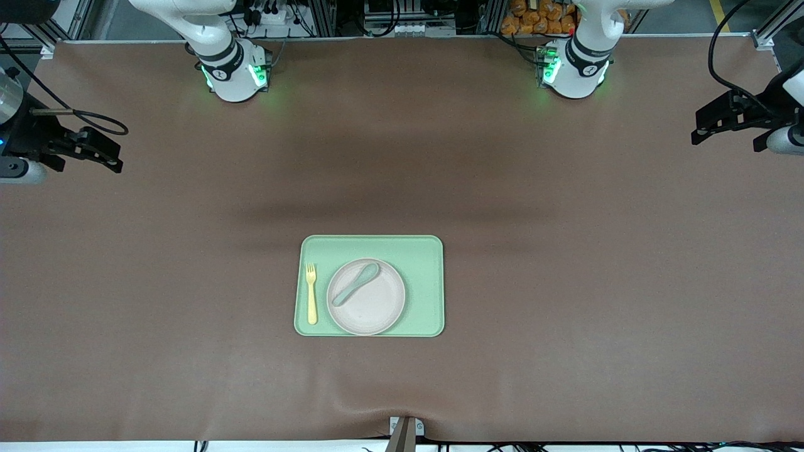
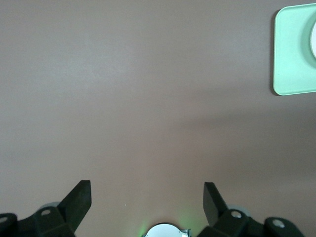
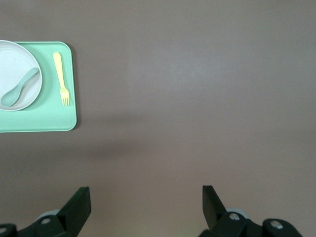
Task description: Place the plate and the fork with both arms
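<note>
Round pale plate and yellow plastic fork lying side by side on green tray, well apart from both spread-fingered, empty grippers, left gripper and right gripper, so seemingly placed.

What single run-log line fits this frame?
tray: plate, fork | spoon on plate | left claw open, waiting | right claw open, waiting
</note>
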Controlling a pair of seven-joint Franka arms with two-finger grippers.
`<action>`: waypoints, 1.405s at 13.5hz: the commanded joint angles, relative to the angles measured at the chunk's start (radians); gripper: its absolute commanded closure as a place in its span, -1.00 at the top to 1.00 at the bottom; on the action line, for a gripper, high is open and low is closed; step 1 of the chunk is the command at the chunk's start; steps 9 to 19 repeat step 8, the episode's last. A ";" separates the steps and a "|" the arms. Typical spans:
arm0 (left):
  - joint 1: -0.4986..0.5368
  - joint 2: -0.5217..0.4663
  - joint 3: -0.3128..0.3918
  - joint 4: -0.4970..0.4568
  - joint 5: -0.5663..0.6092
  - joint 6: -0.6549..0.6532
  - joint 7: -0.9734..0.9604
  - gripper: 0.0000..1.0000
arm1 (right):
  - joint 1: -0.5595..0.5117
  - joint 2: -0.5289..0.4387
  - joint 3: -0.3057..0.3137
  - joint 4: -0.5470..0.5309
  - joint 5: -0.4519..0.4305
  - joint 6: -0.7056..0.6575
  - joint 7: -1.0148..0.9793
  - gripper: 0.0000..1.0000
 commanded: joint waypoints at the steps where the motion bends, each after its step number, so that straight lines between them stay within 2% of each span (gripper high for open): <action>1: 0.003 -0.014 -0.005 -0.003 -0.004 -0.008 -0.004 1.00 | -0.032 -0.034 0.014 -0.037 -0.010 0.009 -0.012 1.00; 19: 0.003 -0.014 -0.005 -0.003 -0.004 -0.008 -0.004 1.00 | -0.030 -0.031 0.013 -0.037 -0.004 0.012 -0.015 1.00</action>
